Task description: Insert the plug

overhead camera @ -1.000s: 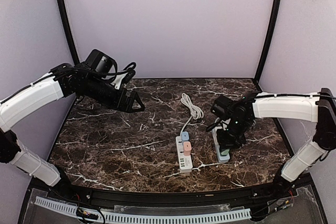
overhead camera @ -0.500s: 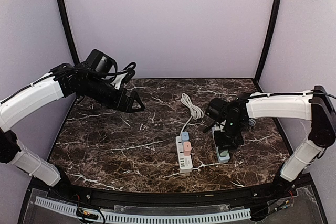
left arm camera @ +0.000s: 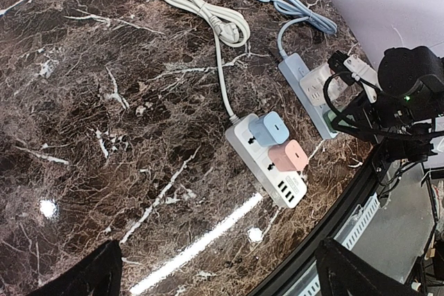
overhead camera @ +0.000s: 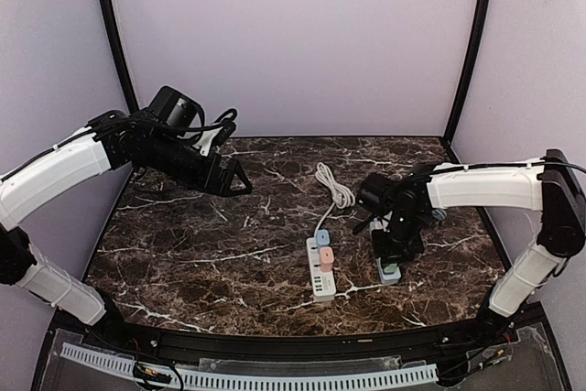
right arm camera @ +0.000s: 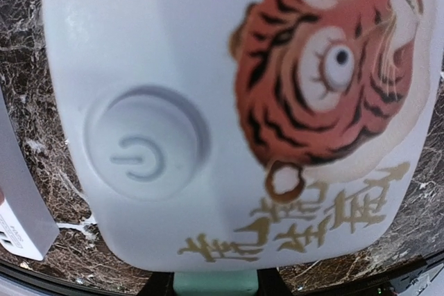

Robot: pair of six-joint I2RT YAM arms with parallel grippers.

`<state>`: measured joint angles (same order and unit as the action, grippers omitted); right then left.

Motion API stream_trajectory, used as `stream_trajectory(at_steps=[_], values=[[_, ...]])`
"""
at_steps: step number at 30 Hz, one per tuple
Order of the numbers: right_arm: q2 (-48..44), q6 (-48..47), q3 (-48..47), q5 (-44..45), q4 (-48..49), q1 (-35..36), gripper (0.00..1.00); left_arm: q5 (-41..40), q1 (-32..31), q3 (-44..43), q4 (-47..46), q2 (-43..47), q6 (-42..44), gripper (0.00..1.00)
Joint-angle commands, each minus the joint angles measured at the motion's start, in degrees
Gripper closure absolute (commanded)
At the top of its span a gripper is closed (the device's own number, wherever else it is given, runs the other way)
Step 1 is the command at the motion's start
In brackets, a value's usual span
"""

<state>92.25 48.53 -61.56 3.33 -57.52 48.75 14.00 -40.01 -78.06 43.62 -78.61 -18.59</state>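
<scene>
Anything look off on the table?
Nothing broken or spilled. One oddity: the white cord of the white strip and the blue cord of the blue strip both end loose on the table, plugged into nothing.

Right wrist view: white plug (right arm camera: 208, 102) fills the frame, blurred and clipped at the top. Fingers of the right tool (overhead camera: 396, 246) just show at the bottom edge. White power strip (right arm camera: 21, 206) is only a sliver at the left edge. Top view: that tool covers the far end of the blue strip (overhead camera: 391, 272). Left wrist view: left tool (left arm camera: 218, 261) shows only two dark fingertips (left arm camera: 90, 275), cut off at the bottom edge.
</scene>
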Motion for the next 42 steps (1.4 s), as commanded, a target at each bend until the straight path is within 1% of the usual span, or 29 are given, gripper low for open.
stream_trajectory(at_steps=[1, 5, 10, 21, 30, 31, 32, 37, 39, 40, 42], values=[[2.97, 0.87, 6.06, -4.48, 5.18, 1.26, 1.00, -0.51, 0.19, 0.02, 2.56, 1.74, 0.57, 0.01], [2.66, 1.45, 10.11, -6.19, 8.96, 1.25, 1.00, -0.31, 0.19, 0.02, 2.58, 1.58, 0.57, 0.01], [2.51, 1.63, 12.51, -6.84, 10.26, 1.26, 1.00, -0.36, 0.19, -0.05, 2.54, 1.44, 0.49, 0.01], [5.17, 0.28, 7.99, -5.92, 7.13, 1.26, 1.00, -0.62, 0.19, -0.42, 2.87, 1.13, 0.57, 0.01], [2.41, 0.14, 6.44, -5.90, 5.29, 1.26, 1.00, -0.81, 0.19, -0.47, 2.80, 1.21, 0.66, 0.01], [1.84, 0.20, 6.70, -6.10, 5.50, 1.26, 0.97, -0.82, 0.19, -0.44, 2.75, 1.20, 0.62, 0.01], [1.39, 0.36, 6.79, -6.21, 5.59, 1.26, 0.95, -0.82, 0.19, -0.43, 2.69, 1.18, 0.54, 0.01], [-0.14, 0.77, 6.81, -6.42, 4.69, 1.21, 0.92, -0.57, 0.19, -0.36, 2.03, 1.12, -0.24, 0.01], [-0.67, 0.63, 6.58, -6.49, 4.30, 1.26, 0.88, -0.49, 0.19, -0.13, 1.59, 1.20, -0.75, 0.01], [-0.93, 0.48, 6.38, -6.50, 4.05, 1.24, 0.84, -0.48, 0.19, -0.02, 1.40, 1.19, -0.88, 0.01], [-1.59, -0.02, 5.86, -6.63, 3.60, 1.11, 0.69, -0.58, 0.19, 0.09, 1.06, 1.25, -1.30, 0.01]])
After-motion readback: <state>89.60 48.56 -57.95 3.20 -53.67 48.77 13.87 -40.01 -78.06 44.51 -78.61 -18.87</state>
